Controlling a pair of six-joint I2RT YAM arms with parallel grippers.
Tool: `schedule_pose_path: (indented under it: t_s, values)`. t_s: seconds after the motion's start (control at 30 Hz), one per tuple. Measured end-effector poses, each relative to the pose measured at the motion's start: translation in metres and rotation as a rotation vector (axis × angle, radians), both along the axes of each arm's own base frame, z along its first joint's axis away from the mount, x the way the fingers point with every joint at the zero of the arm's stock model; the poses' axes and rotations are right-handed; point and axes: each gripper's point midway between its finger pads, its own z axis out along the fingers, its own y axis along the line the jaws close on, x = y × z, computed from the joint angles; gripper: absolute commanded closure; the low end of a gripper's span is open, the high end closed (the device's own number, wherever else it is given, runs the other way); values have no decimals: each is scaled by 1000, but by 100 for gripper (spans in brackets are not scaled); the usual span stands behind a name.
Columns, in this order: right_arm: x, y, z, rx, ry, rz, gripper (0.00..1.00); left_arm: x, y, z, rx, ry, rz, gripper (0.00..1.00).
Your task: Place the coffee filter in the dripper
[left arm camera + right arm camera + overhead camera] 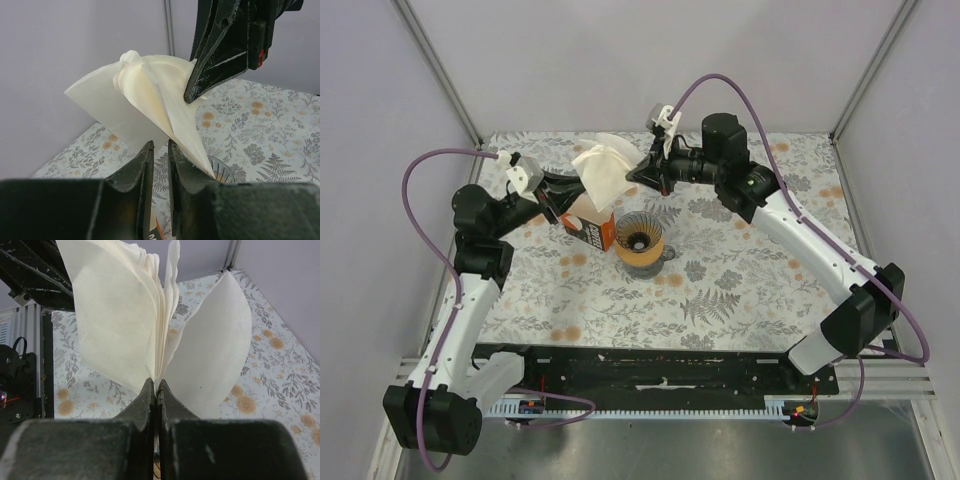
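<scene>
Your right fingers [146,399] are pressed tight together on the coffee filter [120,320], pinching it at its lower edge. From the right wrist view the paper fans upward into several leaves, so it may be more than one sheet or one sheet folded on itself; I can't tell which. In the top view the coffee filter hangs in the air at upper centre, above the orange carton [590,228], with the dripper [640,238] standing on the bench [750,290] just to the right of that carton and empty.

Your left fingers [142,167] stand with only a narrow gap between them, at the filter's lower corner. The left wrist view doesn't show whether they have caught the paper.

Treat the filter as nearly weightless, soft and easily creased. It won't slip out by its own weight, but it will flop, bend under any sideways push and tear if both arms pull against each other. Hold it by a thin margin at the rim or along the seam, where the paper is doubled and stiffest, and avoid the open middle. Pinch a single layer if you mean to part the leaves. It should settle into the dripper point down, so let the cone open before lowering it.
</scene>
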Motion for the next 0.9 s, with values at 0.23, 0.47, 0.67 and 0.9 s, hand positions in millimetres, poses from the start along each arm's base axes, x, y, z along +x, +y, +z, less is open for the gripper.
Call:
schedule_pose_path:
  t_s: [0.23, 0.47, 0.67, 0.9]
  values:
    - [3, -2, -1, -11, -30, -2, 100, 2, 7, 3, -14, 23, 51, 68]
    - [-10, -19, 5, -44, -148, 2, 100, -3, 4, 7, -8, 5, 14, 75]
    - [-20, -31, 33, -24, -249, -18, 100, -5, -2, 17, 1, -42, -43, 77]
    - [-17, -36, 31, -40, -274, -41, 100, -12, -7, 28, 11, -108, -93, 60]
